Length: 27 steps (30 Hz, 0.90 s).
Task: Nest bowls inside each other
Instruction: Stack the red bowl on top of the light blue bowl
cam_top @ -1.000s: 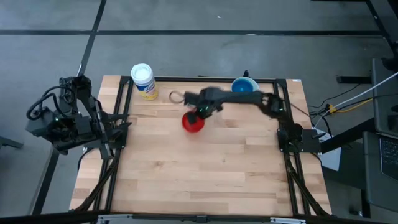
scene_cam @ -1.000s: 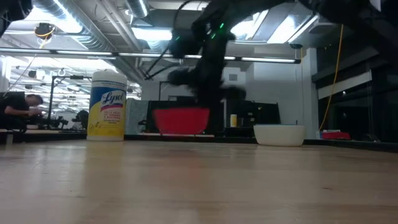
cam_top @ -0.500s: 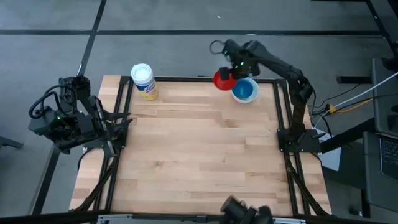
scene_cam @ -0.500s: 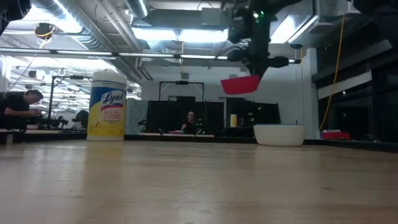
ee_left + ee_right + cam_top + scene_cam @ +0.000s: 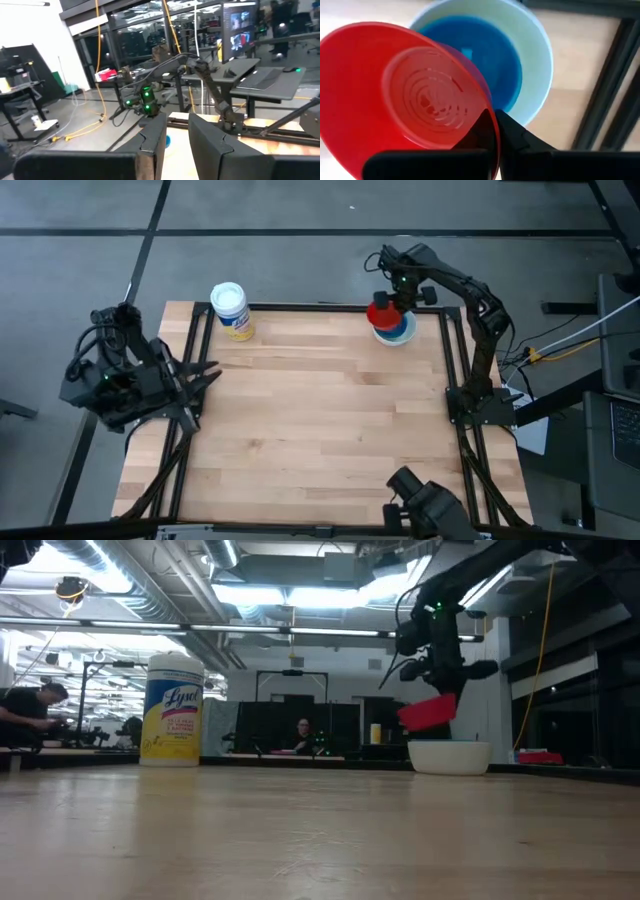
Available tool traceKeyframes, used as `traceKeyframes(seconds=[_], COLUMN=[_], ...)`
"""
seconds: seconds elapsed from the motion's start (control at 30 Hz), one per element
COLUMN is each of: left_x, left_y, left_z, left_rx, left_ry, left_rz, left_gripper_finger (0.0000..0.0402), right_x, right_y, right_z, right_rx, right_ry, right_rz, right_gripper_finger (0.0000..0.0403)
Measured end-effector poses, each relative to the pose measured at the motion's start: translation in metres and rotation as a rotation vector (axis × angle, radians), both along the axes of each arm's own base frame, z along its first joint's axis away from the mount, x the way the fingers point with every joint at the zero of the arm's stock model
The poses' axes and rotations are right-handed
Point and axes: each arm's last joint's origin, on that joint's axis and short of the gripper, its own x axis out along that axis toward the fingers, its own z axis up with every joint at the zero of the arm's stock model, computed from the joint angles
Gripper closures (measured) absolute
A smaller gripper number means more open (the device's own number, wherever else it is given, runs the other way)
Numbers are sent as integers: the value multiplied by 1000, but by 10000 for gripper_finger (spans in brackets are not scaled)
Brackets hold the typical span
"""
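A red bowl (image 5: 381, 312) hangs in my right gripper (image 5: 441, 690), which is shut on it at the table's far right, just above the other bowls. There a white bowl (image 5: 450, 756) rests on its base on the table with a blue bowl (image 5: 487, 52) nested inside it. In the right wrist view the red bowl (image 5: 405, 95) covers part of that stack. My left gripper (image 5: 205, 376) waits at the table's left edge; it is open, with nothing between its fingers (image 5: 156, 135). My right gripper pinches the red bowl's rim (image 5: 491, 125), one finger inside the wall and the other finger (image 5: 522, 142) outside it. The fingers come from above, pointing down. The bowl hangs tilted, mouth up, lifted clear of the white bowl below.
A white-capped jar with a yellow label (image 5: 231, 310) stands at the table's far left. Dark metal frame rails (image 5: 452, 350) run along the table's side and far edges. A dark shape (image 5: 425, 505) shows at the near edge. People sit in the room behind (image 5: 30, 715).
My right gripper has carried the red bowl up off the table's far middle and toward the far right edge. It has then come down a little over the white and blue bowls. The bowl now hangs tilted.
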Motion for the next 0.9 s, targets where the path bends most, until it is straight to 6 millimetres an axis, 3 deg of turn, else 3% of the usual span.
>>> traceKeyframes(seconds=[0.27,0.43,0.67,0.9], left_x=[3,3,3,4], left_y=[1,2,2,1], left_z=[0,1,3,4], left_rx=[-29,-40,-71,-86], left_ry=[-16,-23,-41,-50], left_rz=[21,21,21,21], left_gripper_finger=[323,324,325,323], right_x=[-21,-20,-13,-10], right_y=[-7,-9,-14,-22], right_z=[-33,-43,-46,-28], right_rx=[46,10,-82,-257], right_ry=[44,27,-2,-78], right_rz=[-17,3,46,79], right_gripper_finger=[401,395,300,225])
